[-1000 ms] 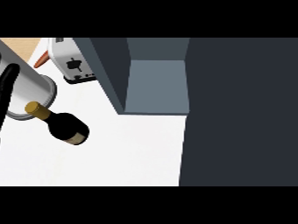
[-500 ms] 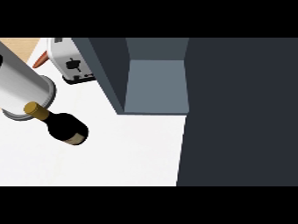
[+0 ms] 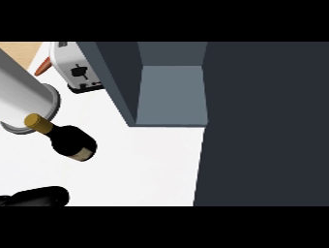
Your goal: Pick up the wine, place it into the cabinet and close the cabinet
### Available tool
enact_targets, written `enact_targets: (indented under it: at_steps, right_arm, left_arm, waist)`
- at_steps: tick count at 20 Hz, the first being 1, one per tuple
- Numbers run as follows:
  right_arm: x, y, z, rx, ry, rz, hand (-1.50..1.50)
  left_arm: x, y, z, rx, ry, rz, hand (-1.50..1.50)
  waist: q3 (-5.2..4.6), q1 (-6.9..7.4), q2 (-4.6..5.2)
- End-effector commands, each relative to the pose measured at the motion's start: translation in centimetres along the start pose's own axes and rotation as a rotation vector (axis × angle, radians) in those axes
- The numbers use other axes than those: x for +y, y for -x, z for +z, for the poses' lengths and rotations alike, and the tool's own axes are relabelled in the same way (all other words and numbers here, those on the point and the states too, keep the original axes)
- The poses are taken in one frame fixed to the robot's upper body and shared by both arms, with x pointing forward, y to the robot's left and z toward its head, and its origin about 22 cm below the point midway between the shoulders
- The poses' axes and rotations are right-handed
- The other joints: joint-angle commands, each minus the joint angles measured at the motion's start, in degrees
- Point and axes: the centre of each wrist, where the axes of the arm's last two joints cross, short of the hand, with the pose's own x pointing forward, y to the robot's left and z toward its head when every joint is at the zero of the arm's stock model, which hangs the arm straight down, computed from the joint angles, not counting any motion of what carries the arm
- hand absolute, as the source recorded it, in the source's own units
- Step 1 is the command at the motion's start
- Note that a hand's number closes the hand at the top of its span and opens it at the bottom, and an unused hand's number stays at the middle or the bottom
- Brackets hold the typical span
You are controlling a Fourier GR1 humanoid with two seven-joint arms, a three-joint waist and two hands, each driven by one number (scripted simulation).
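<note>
Left forearm (image 3: pixel 14 92) swung far-left since a second ago; black left hand (image 3: pixel 32 197) now at near-left edge, fingers' state cannot tell. Wine (image 3: pixel 66 138) upright on bench (image 3: pixel 146 164), ungrasped. Cabinet (image 3: pixel 169 92) open right. Right hand unseen.

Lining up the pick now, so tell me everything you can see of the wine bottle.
The wine bottle is dark, nearly black glass with a gold foil cap and a pale band near its base. It stands on the white counter, cap toward upper left, overlapping the grey canister in the view. No hand holds it; the left hand is below it, apart.
</note>
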Motion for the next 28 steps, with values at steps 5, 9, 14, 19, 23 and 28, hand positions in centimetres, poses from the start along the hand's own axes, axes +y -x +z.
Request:
enact_targets:
  at_steps: [5,9,14,19,23,28]
  right_arm:
    - [0.2,-2.2,2.0,-0.04,0.03,0.026,-1.5]
    - [-0.2,-0.8,1.4,-0.046,0.054,0.055,-1.5]
    - [-0.6,-2.0,3.8,-0.043,0.059,0.065,-1.5]
    - [-1.9,-2.0,3.0,-0.049,0.081,0.085,-1.5]
    - [-2.9,-1.0,3.6,-0.061,0.062,0.077,-1.5]
    - [-2.6,-0.7,3.1,-0.068,0.052,0.068,-1.5]
  left_arm:
    - [1.1,-0.4,1.5,-0.01,0.017,0.034,-1.5]
    - [1.8,1.4,1.1,0.019,0.013,0.005,-1.5]
    - [2.8,5.0,1.0,0.086,-0.019,0.022,-1.5]
    - [2.9,8.2,-1.2,0.108,-0.048,-0.019,-1.5]
    - [2.9,10.8,0.2,0.125,-0.097,-0.047,-1.5]
    - [5.0,14.7,0.3,0.114,-0.191,-0.084,-1.5]
  waist:
    - [0.0,-0.46,0.15]
    - [-0.02,-0.36,0.26]
    - [-0.05,-0.79,0.25]
    - [-0.04,-0.67,0.34]
    - [0.0,-0.62,0.27]
    - [-0.05,-0.41,0.31]
